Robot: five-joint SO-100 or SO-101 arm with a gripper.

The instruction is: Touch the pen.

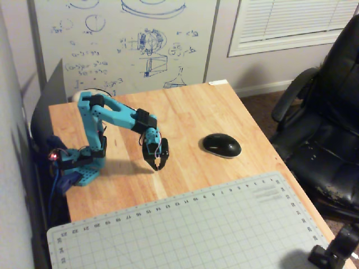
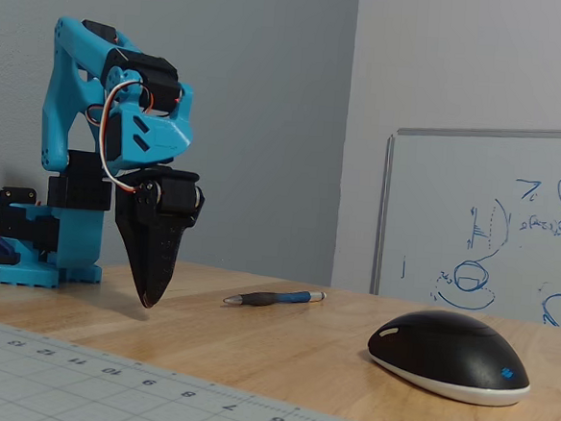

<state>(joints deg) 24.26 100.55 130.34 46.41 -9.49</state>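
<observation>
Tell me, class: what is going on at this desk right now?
A blue robot arm on a wooden table points its gripper straight down, its tip just above the wood and holding nothing. In the low fixed view a thin pen lies on the table to the gripper's right, not yet touched. A black mouse sits further right, and a cutting mat lies in front.

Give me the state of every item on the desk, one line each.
pen: lying flat on the wooden desk, untouched, apart from the hand.
hand: pointed down, tip just above the desk, fingers together, holding nothing.
mouse: resting flat on the desk, clear of arm and pen.
cutting mat: lying flat at the desk's near edge, nothing on it.
</observation>
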